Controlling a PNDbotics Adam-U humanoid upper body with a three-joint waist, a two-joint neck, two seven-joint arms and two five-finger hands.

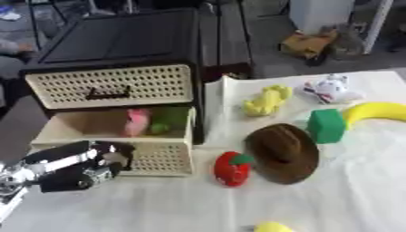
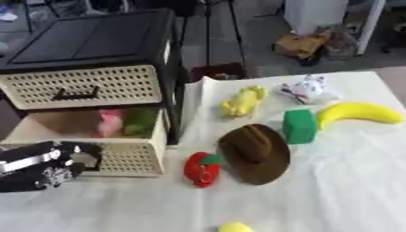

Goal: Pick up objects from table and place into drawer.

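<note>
Left hand (image 1: 75,170) sits at the lower left of the frame, just in front of the open drawer (image 1: 158,156), its black and silver fingers curled inward against the drawer's perforated cream front. Whether the fingers actually hook the drawer's handle cannot be told, since the hand covers that spot. No other hand shows in either view.

That lower drawer is pulled out from a black cabinet (image 1: 119,41) in the upper left of the frame. Inside it, toward the right end, lie a pink toy (image 1: 137,121) and a green toy (image 1: 166,118), side by side and touching. Above it, the upper drawer (image 1: 111,86) is closed, with a dark handle on its lattice front.

Right of the cabinet, on the white table cover (image 1: 349,190), the other objects are spread out. A red tomato-like toy (image 1: 231,169) with a green top lies near the drawer's right corner, just beside a brown hat (image 1: 283,153). A green block (image 1: 326,125) stands at the hat's upper right, and a yellow banana (image 1: 377,111) curves just beside the block at the right edge. Farther up, a yellow plush toy (image 1: 267,100) lies near the cabinet's side, and a white plush toy (image 1: 331,89) rests to its right. A small yellow object (image 1: 273,227) is cut off by the bottom edge.
</note>
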